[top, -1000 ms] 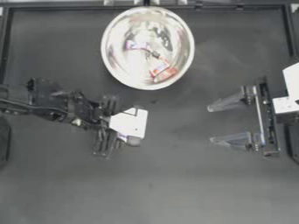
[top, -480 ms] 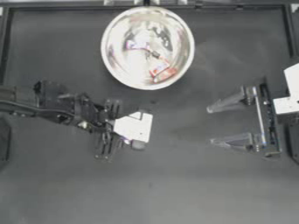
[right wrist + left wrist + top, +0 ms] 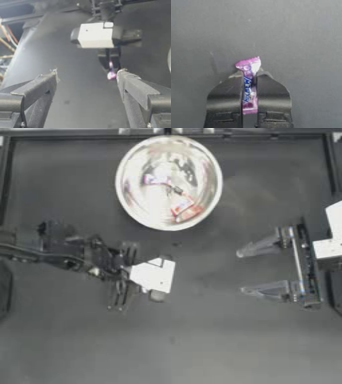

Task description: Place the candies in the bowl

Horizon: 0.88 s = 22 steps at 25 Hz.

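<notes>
My left gripper (image 3: 156,294) points down at the table in front of the bowl, shut on a purple candy (image 3: 248,85). The candy stands upright between the jaws with its twisted end sticking out. The right wrist view shows the same candy (image 3: 112,74) at the fingertips, close to the table. The shiny bowl (image 3: 131,203) sits at the back centre. A red-and-white candy (image 3: 186,211) and a purple-pink one (image 3: 157,179) lie inside it. My right gripper (image 3: 250,269) waits open at the right side and holds nothing.
A raised table border (image 3: 167,135) runs along the back and down both sides. Dark bare tabletop (image 3: 200,338) spreads across the front, and more of it lies between the two grippers.
The left gripper has shifted slightly toward the table's front. The candy's end is now hidden under its white wrist block. The right arm has not moved.
</notes>
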{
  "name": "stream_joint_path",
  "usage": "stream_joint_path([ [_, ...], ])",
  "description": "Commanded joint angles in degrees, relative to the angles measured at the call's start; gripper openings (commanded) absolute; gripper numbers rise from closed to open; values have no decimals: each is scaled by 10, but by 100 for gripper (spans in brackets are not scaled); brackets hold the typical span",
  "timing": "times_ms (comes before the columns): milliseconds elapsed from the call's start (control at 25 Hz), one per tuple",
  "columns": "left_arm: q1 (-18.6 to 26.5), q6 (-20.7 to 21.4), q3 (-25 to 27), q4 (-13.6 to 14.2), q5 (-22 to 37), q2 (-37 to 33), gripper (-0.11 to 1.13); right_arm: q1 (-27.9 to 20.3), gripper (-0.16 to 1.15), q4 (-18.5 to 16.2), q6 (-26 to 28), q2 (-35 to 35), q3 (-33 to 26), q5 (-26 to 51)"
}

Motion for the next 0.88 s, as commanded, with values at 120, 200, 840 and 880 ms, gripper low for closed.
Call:
stream_joint_path([
  [120, 35, 21, -28, -1, -8, -109, 31, 0, 99, 0, -1, -2, -5, -4],
  [200, 49, 31, -39, -1, -10, -126, 31, 0, 99, 0, 0, -2, -4, -4],
  [840, 209, 109, -150, -8, -42, -31, 30, 0, 98, 1, 0, 6, 0, -21],
  [880, 215, 112, -160, -11, -42, -18, 30, 0, 98, 1, 0, 8, 0, -22],
])
